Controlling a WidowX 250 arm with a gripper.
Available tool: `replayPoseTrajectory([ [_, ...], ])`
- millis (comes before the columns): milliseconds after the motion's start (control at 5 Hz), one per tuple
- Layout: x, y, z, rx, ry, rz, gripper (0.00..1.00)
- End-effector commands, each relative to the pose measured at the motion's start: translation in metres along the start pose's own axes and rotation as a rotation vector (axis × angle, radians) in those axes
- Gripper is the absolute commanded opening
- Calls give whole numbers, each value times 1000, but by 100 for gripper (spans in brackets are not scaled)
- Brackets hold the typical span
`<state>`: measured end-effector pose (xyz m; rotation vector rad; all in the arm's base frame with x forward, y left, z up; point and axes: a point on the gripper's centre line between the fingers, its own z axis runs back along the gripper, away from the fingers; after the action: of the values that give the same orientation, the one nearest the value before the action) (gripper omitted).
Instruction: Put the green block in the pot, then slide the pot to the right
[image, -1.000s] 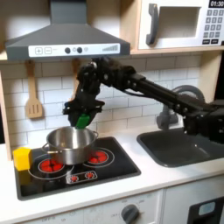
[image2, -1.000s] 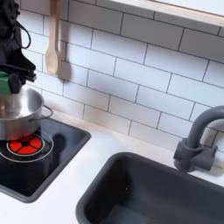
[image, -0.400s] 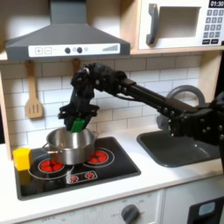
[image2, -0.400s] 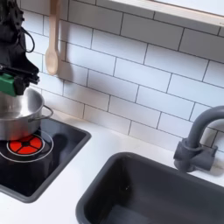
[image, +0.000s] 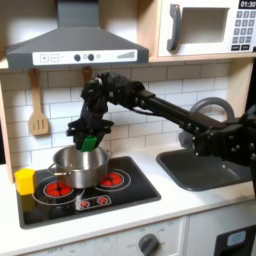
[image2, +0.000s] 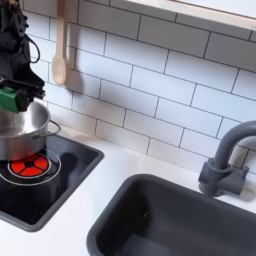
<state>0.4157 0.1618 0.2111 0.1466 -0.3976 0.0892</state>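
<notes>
- Gripper (image: 90, 140) hangs just above the pot (image: 80, 165) in the first exterior view, jaws clamped on the green block (image: 90, 142).
- In the second exterior view the green block (image2: 9, 97) shows at the picture's left edge, held between the dark fingers over the pot (image2: 22, 128); block is clear of the pot's rim, not inside it.
- Pot sits on the black hob (image: 90, 190), over the rear burner toward the first exterior view's left. Red ring markings show on the hob; small red marks along its front edge are too blurred to read.
- Yellow cube (image: 24, 180) rests on the hob's left edge in the first exterior view, just beside the pot, not touching it as far as can be told.
- Wooden spatula (image: 38, 112) hangs on the tiled wall; a wooden spoon is visible in the second exterior view (image2: 60, 45).
- Microwave (image: 205, 28) upper right in the first exterior view: keypad present, display reads 01:30.
- Dark sink (image2: 170, 220) and grey tap (image2: 225, 160) lie well apart from the pot.
</notes>
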Motion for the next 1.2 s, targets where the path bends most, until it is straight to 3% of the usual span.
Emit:
replayPoseTrajectory([
  [0, -4, 0, -1, -13, 36, -19, 100],
  [1000, -23, -11, -16, -41, 111, -72, 100],
])
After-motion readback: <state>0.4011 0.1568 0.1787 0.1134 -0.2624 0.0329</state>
